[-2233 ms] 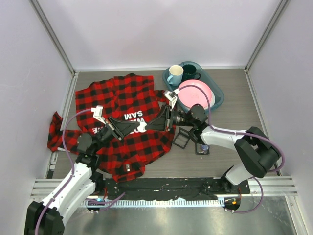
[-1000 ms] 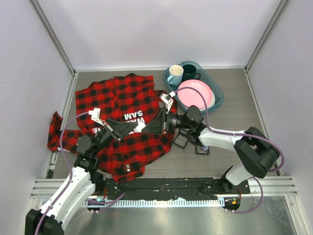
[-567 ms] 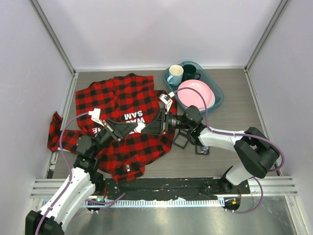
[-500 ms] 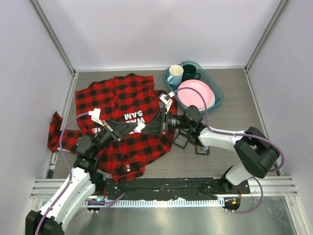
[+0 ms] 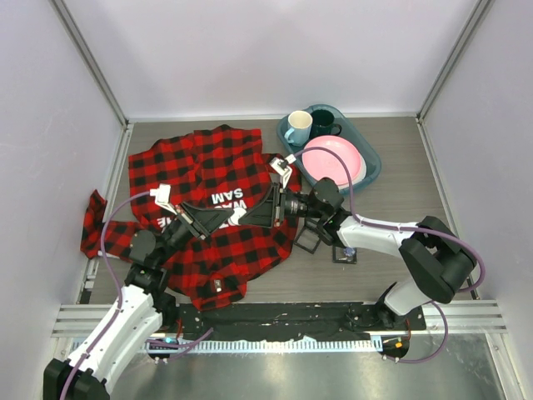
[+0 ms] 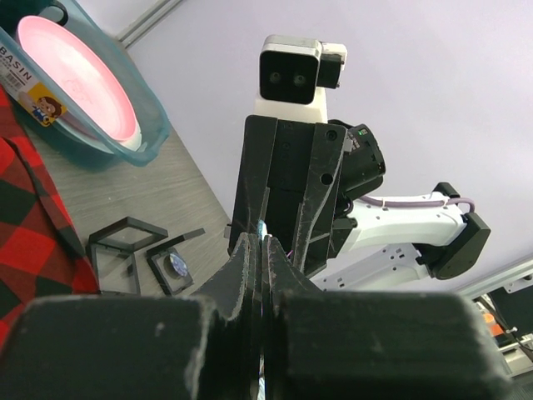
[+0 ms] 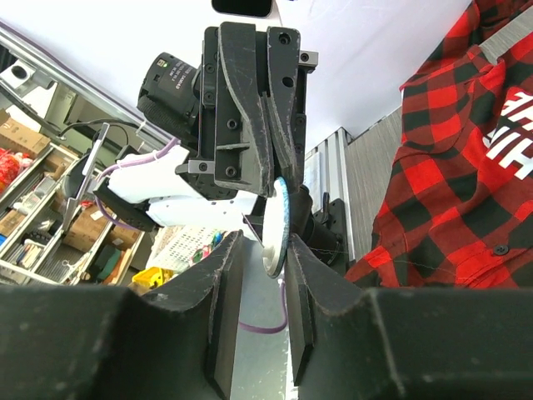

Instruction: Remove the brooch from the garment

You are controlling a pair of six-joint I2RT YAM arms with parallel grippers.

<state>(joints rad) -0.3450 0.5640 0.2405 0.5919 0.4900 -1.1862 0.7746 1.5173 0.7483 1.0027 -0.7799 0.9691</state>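
The garment [image 5: 208, 167], a red-and-black checked shirt with white lettering, lies spread on the left of the table and also shows in the right wrist view [image 7: 441, 167]. My two grippers meet tip to tip above its right part. The left gripper [image 5: 234, 217] is shut on the edge of the brooch [image 7: 276, 223], a round white disc with a blue rim, seen edge-on. The right gripper [image 7: 262, 250] is open, its fingers on either side of the disc, with a gap on the left. In the left wrist view, only a thin sliver shows between the shut left gripper [image 6: 263, 242] fingers.
A teal basin [image 5: 371, 162] at the back right holds a pink plate [image 5: 333, 158] and two mugs [image 5: 298, 127]. Black square frames [image 5: 310, 237] and a small open box [image 5: 346, 252] lie on the table under the right arm. Walls enclose the table.
The right gripper has crept left toward the left gripper until its fingers stand around the brooch. The left arm has stayed put, still shut.
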